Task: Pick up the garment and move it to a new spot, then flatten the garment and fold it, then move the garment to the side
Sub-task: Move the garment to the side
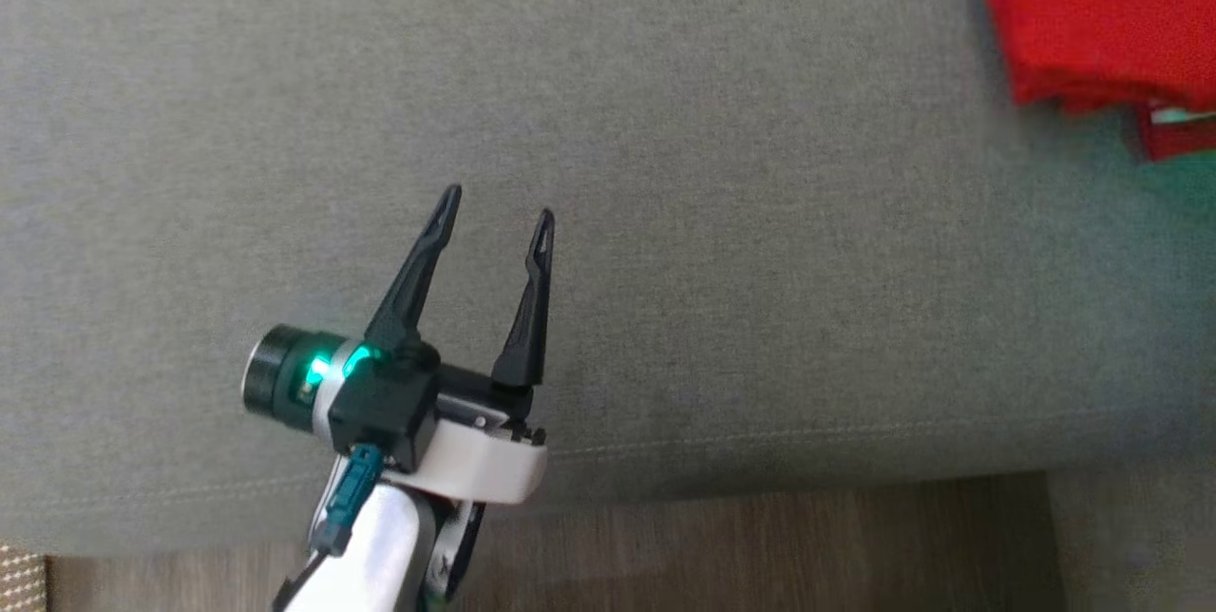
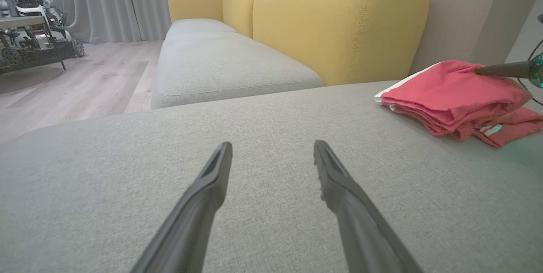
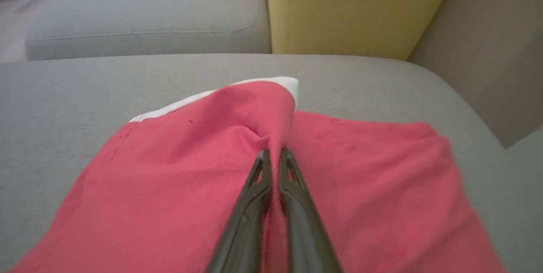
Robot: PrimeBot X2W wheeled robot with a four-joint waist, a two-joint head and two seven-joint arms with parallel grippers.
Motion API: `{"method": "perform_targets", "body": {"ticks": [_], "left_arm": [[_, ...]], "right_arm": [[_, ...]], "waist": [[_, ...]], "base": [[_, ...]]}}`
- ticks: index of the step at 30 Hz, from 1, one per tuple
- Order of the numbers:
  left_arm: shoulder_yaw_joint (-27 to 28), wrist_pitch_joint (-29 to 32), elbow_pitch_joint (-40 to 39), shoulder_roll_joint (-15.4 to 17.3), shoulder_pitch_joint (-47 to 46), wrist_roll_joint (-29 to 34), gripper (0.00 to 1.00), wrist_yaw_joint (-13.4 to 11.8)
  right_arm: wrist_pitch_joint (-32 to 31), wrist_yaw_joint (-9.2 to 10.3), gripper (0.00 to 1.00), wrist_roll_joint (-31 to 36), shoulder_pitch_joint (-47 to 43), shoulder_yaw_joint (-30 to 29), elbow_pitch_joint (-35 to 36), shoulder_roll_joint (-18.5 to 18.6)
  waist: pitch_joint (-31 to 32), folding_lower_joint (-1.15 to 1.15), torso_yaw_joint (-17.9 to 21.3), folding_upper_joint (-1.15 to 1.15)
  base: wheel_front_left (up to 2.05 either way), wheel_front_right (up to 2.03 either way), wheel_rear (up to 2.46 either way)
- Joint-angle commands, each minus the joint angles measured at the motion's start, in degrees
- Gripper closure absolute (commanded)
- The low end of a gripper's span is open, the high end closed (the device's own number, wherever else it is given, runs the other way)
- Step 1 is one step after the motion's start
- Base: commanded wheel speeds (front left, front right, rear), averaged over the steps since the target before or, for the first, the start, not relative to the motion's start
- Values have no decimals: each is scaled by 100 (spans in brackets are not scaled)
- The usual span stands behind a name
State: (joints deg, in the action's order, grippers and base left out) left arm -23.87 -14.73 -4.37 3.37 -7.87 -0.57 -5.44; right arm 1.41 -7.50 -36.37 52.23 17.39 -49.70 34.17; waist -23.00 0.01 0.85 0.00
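a: left gripper [image 1: 498, 203] state?
b: fingers spread wide, pointing up the head view and leaning slightly right. pale forearm [image 1: 380, 545] comes in from the bottom edge, green light on at the wrist [image 1: 328, 370].
a: right gripper [image 3: 275, 151]?
b: fingers pressed together, with a fold of the garment [image 3: 169, 179] pinched between the tips.

The garment [image 1: 1092, 13] lies at the cushion's [image 1: 760, 260] far right, well apart from the left pincer [image 1: 498, 201] near its front edge.
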Motion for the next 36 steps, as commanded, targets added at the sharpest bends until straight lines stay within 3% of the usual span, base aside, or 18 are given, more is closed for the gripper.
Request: {"method": "perform_targets", "body": {"ticks": [1, 8, 15, 16, 18, 19, 21, 23, 25, 28, 33, 36], "left_arm": [[158, -27, -237, 40, -148, 44, 0, 41], [149, -27, -319, 101, -246, 71, 0, 26], [151, -27, -355, 168, -312, 77, 0, 1], [152, -27, -363, 177, -326, 78, 0, -4], [153, -27, -379, 196, -348, 79, 0, -16], [149, -27, -380, 204, -357, 81, 0, -22], [141, -27, -370, 220, -373, 79, 0, -30], [136, -27, -357, 234, -397, 71, 0, -31], [132, -27, -336, 243, -410, 54, 0, -29], [134, -27, -285, 239, -370, 15, 0, -51], [204, -27, -193, 145, -162, -204, 0, -102], [300, -27, -106, 84, 23, -360, 0, -102]], "right_arm": [[-33, 1, 100, 25, 71, -37, 195, 288], [-133, 1, 100, 520, 67, -291, 486, 879], [-265, 1, 100, 1070, -77, -624, 848, 1066], [-266, 1, 96, 1173, -97, -721, 904, 1060], [-293, 1, 58, 1445, -147, -904, 1011, 1044], [-331, 1, 45, 1581, -184, -988, 1063, 1027], [-347, 1, 0, 1899, -241, -1214, 1170, 995], [-313, 1, 0, 2321, -288, -1493, 1275, 952], [-347, 1, 0, 2677, -377, -1751, 1406, 808], [-292, 1, 0, 3258, -666, -2202, 1891, 235], [-20, 1, 0, 3284, -1408, -2361, 2542, -942], [303, 1, 0, 3165, -1917, -2242, 2716, -1467]], "waist": [[-150, -1, 87, 0], [-348, -1, 106, 0], [-481, -1, 107, 0], [-502, -1, 110, 0], [-539, -1, 118, 0], [-552, -1, 118, 0], [-576, -1, 122, 0], [-585, -1, 118, 0], [-548, -1, 107, 0], [-321, -1, 68, 0], [253, -1, -62, 0], [673, -1, -163, 0]], "base": [[0, 0, 0], [0, 0, 0], [0, 0, 0], [0, 0, 0], [0, 0, 0], [0, 0, 0], [0, 0, 0], [0, 0, 0], [0, 0, 0], [0, 0, 0], [0, 0, 0], [0, 0, 0]]}}
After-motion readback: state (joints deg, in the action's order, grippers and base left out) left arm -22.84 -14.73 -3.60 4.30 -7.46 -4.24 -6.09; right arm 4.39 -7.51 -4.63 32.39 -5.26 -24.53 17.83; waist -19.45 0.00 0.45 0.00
